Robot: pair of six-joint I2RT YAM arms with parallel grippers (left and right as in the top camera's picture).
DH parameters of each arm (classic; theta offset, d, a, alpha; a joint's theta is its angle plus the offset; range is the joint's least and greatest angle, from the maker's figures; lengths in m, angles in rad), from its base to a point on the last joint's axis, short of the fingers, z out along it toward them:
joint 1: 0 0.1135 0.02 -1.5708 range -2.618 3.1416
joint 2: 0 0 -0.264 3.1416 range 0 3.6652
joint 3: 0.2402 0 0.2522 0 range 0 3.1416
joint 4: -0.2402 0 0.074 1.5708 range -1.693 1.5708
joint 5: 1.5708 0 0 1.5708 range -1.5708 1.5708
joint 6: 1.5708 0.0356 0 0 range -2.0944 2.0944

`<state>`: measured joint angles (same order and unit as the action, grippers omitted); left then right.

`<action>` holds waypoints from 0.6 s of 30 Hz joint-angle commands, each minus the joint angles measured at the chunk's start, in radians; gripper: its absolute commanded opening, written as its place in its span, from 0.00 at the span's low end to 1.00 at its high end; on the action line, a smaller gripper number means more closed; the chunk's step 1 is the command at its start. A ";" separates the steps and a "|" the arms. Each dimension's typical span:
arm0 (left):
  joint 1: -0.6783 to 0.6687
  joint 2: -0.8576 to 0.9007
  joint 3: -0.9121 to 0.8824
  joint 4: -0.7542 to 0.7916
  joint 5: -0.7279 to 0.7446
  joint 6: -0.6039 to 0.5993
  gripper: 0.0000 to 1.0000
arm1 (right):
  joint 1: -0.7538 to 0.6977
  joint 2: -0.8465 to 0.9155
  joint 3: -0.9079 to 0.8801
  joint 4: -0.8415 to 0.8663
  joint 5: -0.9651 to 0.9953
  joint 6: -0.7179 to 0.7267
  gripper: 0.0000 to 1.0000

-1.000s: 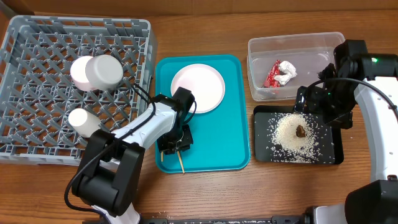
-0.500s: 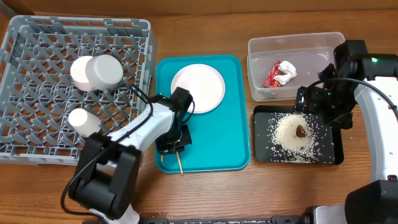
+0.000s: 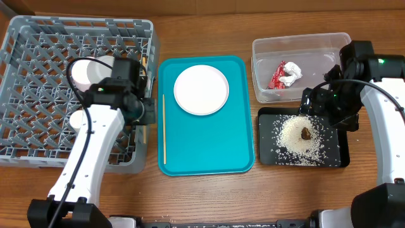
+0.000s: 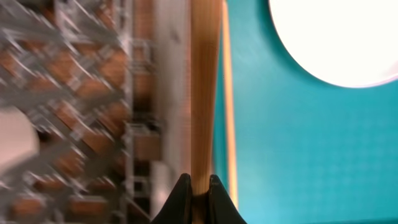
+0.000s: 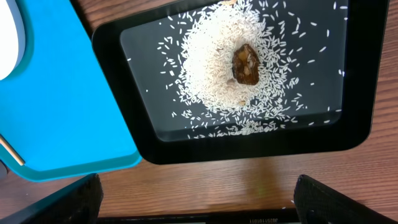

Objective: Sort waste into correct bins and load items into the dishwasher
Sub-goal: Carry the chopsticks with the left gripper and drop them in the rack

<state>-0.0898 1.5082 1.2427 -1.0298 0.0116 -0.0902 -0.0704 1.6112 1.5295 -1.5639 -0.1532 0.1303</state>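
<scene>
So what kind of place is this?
Probably a mock dish-clearing station on a wooden table: grey dish rack, teal tray with a white plate, clear tub holding a red wrapper.

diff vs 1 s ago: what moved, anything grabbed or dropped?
The left claw, shut on one chopstick, swung left from the teal tray's near-left corner to the dish rack's right edge. The other chopstick lies along the tray's left side. Unchanged: the right claw, open over the black tray; plate, wrapper, rice, bowl and cup.
</scene>
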 commanded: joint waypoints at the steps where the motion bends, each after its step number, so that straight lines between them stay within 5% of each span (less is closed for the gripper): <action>1: 0.064 0.018 0.010 0.061 -0.031 0.173 0.04 | 0.003 -0.019 0.003 0.003 -0.005 0.001 1.00; 9: 0.104 0.030 0.010 0.166 -0.040 0.199 0.07 | 0.003 -0.019 0.003 0.003 -0.005 0.001 1.00; 11: 0.104 0.033 0.009 0.171 -0.040 0.199 0.19 | 0.003 -0.019 0.003 0.003 -0.005 0.001 1.00; 13: 0.104 0.035 0.009 0.171 -0.040 0.199 0.45 | 0.003 -0.019 0.003 0.003 -0.005 0.001 1.00; 15: 0.104 0.035 0.010 0.171 -0.041 0.198 0.61 | 0.003 -0.019 0.003 0.002 -0.005 0.001 1.00; 18: 0.103 0.035 0.010 0.169 -0.031 0.177 0.69 | 0.003 -0.019 0.003 0.002 -0.005 0.001 1.00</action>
<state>0.0139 1.5360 1.2427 -0.8631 -0.0223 0.0898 -0.0704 1.6112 1.5295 -1.5635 -0.1532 0.1303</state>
